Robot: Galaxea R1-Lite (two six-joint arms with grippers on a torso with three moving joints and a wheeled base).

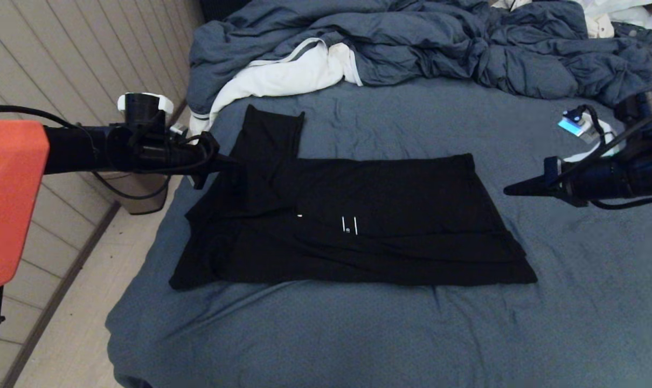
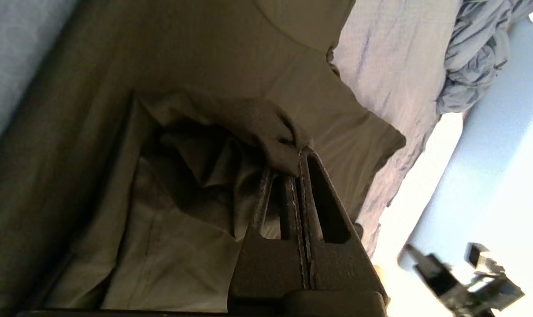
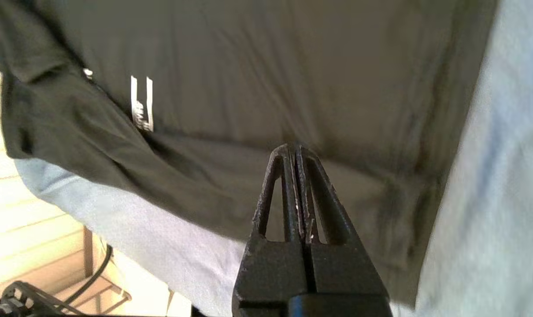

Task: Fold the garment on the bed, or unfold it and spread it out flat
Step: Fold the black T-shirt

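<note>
Bed (image 1: 574, 302) w/ blue-grey sheet. Shirt (image 1: 385, 215) lies mid-bed, partly folded, one sleeve sticking out at its far left corner. Duvet (image 1: 439, 43) bunched beyond shirt. Left gripper (image 2: 293, 165) at shirt's left edge, fingers nipped on a fold of the cloth. Right gripper (image 1: 512, 189) just right of shirt, fingers closed, empty.

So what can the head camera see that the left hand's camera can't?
Only the head view shows the whole black T-shirt laid out on the bed, the white cloth by the rumpled duvet, and the right gripper off the shirt's edge, shut and empty. Only the left wrist view shows the left gripper up close, its fingers pinching a bunched fold of shirt. Both show black shirt and blue-grey sheet.
</note>
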